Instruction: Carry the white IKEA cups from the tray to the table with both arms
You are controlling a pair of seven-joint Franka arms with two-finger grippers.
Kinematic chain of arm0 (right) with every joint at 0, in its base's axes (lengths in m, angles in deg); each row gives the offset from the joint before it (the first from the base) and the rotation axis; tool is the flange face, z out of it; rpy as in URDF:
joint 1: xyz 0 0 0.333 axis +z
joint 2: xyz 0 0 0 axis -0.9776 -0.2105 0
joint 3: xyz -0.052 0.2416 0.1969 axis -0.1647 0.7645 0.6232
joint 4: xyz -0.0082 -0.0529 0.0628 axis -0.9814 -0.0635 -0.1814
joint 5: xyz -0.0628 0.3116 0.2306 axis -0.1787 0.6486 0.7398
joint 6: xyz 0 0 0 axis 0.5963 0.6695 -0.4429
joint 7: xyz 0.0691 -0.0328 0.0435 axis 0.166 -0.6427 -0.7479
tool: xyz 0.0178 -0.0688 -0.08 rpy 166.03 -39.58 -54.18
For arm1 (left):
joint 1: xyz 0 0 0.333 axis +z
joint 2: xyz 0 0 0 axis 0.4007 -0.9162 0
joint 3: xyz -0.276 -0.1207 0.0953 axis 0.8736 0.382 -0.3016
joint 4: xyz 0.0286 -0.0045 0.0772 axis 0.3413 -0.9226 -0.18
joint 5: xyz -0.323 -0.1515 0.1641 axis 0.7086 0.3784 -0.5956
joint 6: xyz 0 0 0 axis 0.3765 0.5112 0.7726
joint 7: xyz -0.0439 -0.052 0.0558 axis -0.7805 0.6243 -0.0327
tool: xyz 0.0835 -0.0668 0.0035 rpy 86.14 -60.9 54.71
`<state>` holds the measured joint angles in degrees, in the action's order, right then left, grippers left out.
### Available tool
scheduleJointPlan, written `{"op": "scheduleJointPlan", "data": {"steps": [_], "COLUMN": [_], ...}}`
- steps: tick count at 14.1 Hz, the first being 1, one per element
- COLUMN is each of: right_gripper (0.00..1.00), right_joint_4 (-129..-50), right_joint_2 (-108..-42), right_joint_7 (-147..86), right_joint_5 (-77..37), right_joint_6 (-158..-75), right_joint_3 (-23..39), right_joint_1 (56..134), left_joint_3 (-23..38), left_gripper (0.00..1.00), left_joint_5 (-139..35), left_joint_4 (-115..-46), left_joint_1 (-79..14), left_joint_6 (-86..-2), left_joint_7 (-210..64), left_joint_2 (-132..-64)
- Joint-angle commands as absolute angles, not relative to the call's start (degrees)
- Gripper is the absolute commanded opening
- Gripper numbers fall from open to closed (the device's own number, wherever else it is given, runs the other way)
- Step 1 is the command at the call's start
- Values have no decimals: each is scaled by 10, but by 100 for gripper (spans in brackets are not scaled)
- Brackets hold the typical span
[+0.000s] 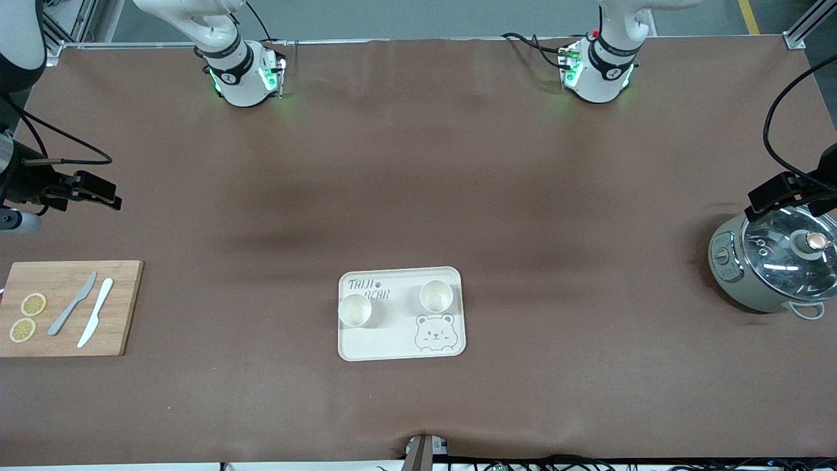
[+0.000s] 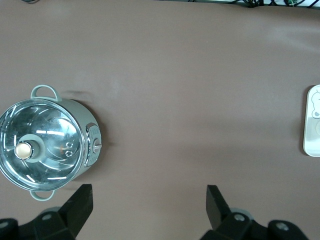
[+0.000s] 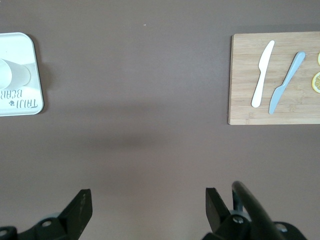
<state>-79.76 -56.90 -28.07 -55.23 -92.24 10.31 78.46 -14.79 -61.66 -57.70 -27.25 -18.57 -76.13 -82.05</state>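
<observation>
Two white IKEA cups stand upright on a bear-printed tray [image 1: 386, 340] in the middle of the table. One cup [image 1: 355, 310] is at the tray's edge toward the right arm's end. The other cup [image 1: 436, 296] is a little farther from the front camera, toward the left arm's end. My left gripper [image 1: 785, 193] [image 2: 149, 200] hangs open and empty over the table beside the pot. My right gripper [image 1: 88, 191] [image 3: 149, 202] hangs open and empty over bare table near the cutting board. The right wrist view shows part of the tray [image 3: 30, 50] and one cup [image 3: 10, 75].
A grey-green pot with a glass lid [image 1: 775, 261] [image 2: 45, 145] stands at the left arm's end. A bamboo cutting board [image 1: 65, 307] [image 3: 275, 107] with two knives and two lemon slices lies at the right arm's end. The tray's edge [image 2: 311, 130] shows in the left wrist view.
</observation>
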Motion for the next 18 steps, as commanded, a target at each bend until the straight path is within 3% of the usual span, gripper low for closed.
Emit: {"op": "scheduleJointPlan", "data": {"steps": [1,11,18], "right_gripper": [100,100,100], "right_joint_4": [-818,-805,-740], "right_joint_2": [-550,-563,-656], "right_joint_7": [-284,-277,-172], "right_joint_5": [-555,-555,-551], "right_joint_6": [-928,-940,-984], "right_joint_3": [109,111,111], "right_joint_1": [780,800,878], "left_joint_3": [-150,-150,-132], "left_gripper": [100,100,100], "left_joint_5": [-609,-606,-594], "left_joint_4": [-564,-574,-578], "left_joint_1": [-270,-271,-286], "left_joint_6": [-174,-175,-174], "left_joint_7": [-770,-773,-725], "left_joint_2": [-824,-840,-885]}}
